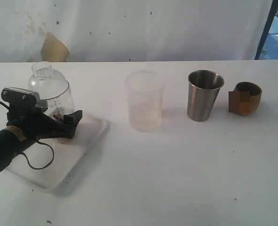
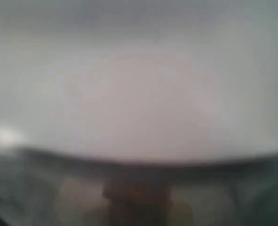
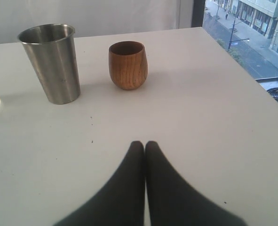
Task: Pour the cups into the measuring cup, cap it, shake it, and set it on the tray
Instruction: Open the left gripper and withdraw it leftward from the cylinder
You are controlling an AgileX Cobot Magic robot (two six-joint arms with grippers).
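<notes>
We see a white table [image 1: 176, 179] with a shallow white tray [image 1: 80, 143] near its left edge; every place below is given from that tray.

The clear measuring cup [image 1: 51, 94] stands upright on the tray, towards its far end, with a clear domed lid [image 1: 47, 77] on top.

The left gripper [image 1: 66, 121] reaches in over the tray's near left side and sits low against the cup's base. One black finger [image 1: 75, 117] lies just beside the cup's wall on the side away from the arm. The other finger is hidden behind the cup. The cup seems to stand between the two jaws, but we cannot tell whether the pads press on it or stand clear of it. The left wrist view is only a pale blur with a dark curved edge, and settles nothing.

Off the tray, just beside its far right corner, stands a frosted translucent cup [image 1: 145, 101]. Further from the tray is the steel tumbler [image 1: 204, 95], upright. Furthest from the tray is the small brown cup [image 1: 247, 98], just beside the tumbler.

The right gripper [image 3: 145, 147] is clenched, its two dark fingers pressed together with nothing between them. It hovers over bare table well apart from the tray, and the tumbler [image 3: 51, 63] and brown cup [image 3: 128, 65] stand apart from its tips.
</notes>
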